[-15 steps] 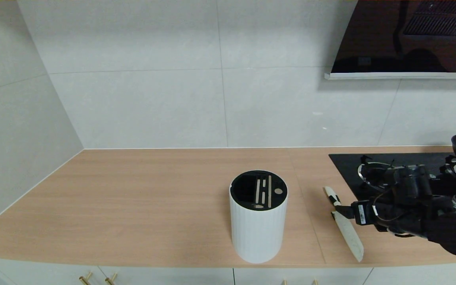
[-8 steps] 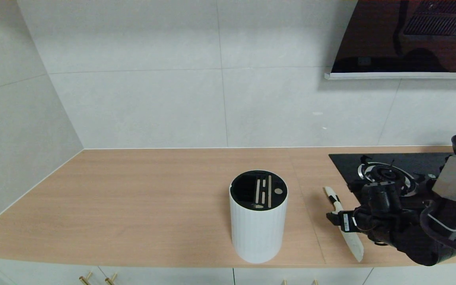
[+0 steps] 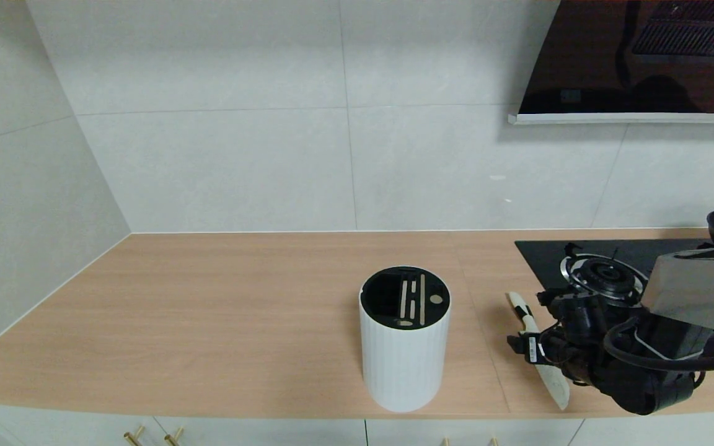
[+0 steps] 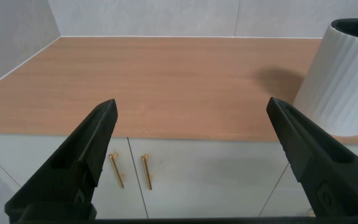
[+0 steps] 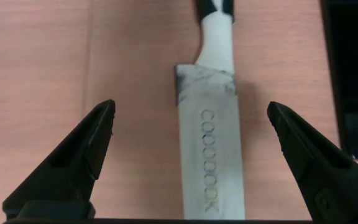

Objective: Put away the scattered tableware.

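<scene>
Right of the white ribbed cylindrical holder (image 3: 404,353), on the wooden countertop (image 3: 239,310), lies a white-bladed knife (image 5: 209,155) — lettering stamped on the blade. Right gripper (image 5: 190,112) splayed wide, straddling it, fingers clear; left gripper (image 4: 191,106) splayed too — unloaded.

You have 1 white knife (image 5: 209,155) with a black-banded handle, a ribbed white holder (image 3: 404,359) topped black, and a tan woodgrain counter (image 3: 239,310).

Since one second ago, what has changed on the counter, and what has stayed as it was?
The right end effector came down over the knife, still tilted. It is open, one finger on each side of the blade, and has taken hold of nothing. The knife stayed flat on the counter, and the white holder stayed upright in its place.
</scene>
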You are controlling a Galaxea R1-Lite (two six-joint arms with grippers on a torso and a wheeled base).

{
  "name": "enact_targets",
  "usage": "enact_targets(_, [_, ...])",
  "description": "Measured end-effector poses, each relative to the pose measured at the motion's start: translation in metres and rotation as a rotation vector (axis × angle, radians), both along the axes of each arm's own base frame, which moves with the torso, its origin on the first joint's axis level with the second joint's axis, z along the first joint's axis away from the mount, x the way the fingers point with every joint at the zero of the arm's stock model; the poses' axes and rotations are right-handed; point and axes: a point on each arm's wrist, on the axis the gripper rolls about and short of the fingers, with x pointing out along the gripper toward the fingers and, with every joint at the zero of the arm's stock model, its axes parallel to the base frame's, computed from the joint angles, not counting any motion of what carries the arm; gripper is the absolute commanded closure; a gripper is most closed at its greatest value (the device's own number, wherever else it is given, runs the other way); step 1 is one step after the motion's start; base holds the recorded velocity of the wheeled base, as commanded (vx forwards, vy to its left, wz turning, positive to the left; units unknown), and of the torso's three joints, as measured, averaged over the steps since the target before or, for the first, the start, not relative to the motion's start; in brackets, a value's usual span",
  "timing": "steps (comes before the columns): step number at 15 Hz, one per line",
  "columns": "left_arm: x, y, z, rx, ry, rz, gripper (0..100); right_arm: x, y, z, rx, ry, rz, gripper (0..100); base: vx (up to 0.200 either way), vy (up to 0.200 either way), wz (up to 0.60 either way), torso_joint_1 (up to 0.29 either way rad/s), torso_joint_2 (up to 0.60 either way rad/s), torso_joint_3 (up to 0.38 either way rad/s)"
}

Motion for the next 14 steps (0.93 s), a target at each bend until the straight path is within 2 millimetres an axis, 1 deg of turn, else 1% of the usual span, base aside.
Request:
enact_targets(3, [0.000,0.000,0.000,0.000,0.000,0.000,0,0.006,0.000,-0.006,-0.002,-0.004,-0.008,0,0.000,0.000,0.00,0.000,0.00,0.000])
enact_targets(5, [0.000,0.000,0.000,0.000,0.000,0.000,0,0.010,0.000,-0.006,-0.001,-0.022,-0.005,0,0.000,0.000,0.00,0.000,0.00,0.000])
enact_targets(14, [0.000,0.000,0.000,0.000,0.000,0.000,0,0.017,-0.005,-0.015,-0.033,-0.015,-0.028,0,0.000,0.000,0.00,0.000,0.00,0.000])
